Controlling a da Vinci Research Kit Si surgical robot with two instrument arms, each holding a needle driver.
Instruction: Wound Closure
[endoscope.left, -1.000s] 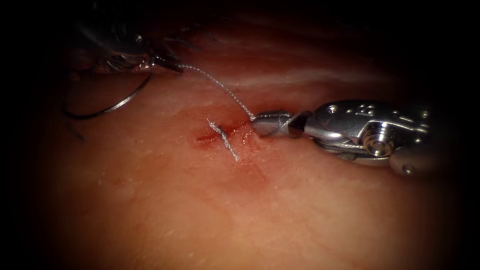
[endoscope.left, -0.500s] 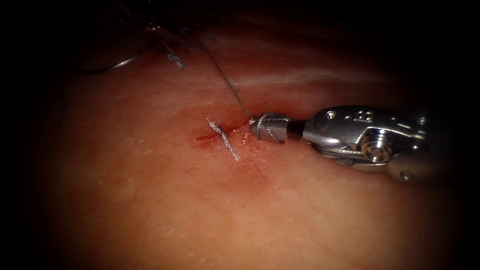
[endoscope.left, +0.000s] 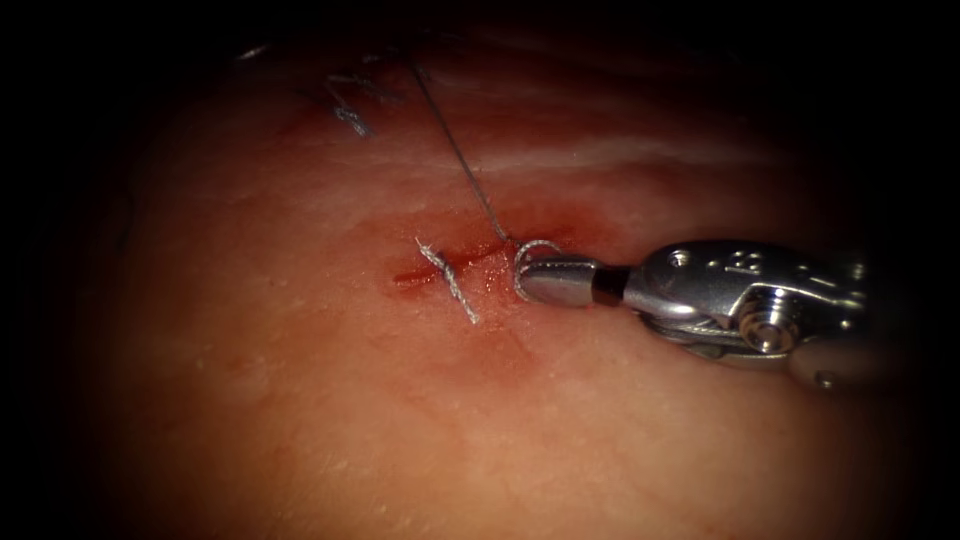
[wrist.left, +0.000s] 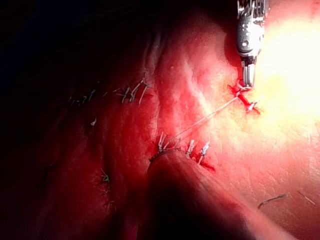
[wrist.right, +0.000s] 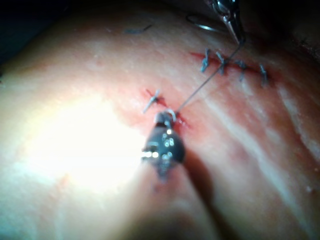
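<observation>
Taut thread (endoscope.left: 470, 180) looped beside cut (endoscope.left: 440, 268)

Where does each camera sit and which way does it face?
Endoscope: above and in front of the cut; right tool enters from the right, shut, thread looped round its tip.
Left wrist: along its shaft toward the tissue; right tool opposite.
Right wrist: along its shaft; left tool beyond, taut thread at its tip, needle beside it.
All share the thread.

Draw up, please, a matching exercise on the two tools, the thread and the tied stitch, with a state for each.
1 right tool
2 thread
3 tied stitch
4 left tool

A crosses the cut, ends trimmed short
B at the thread's far end
C jaws shut, tip at the cut
D taut, looped round a tool's tip

Pairs: 1-C, 2-D, 3-A, 4-B
</observation>
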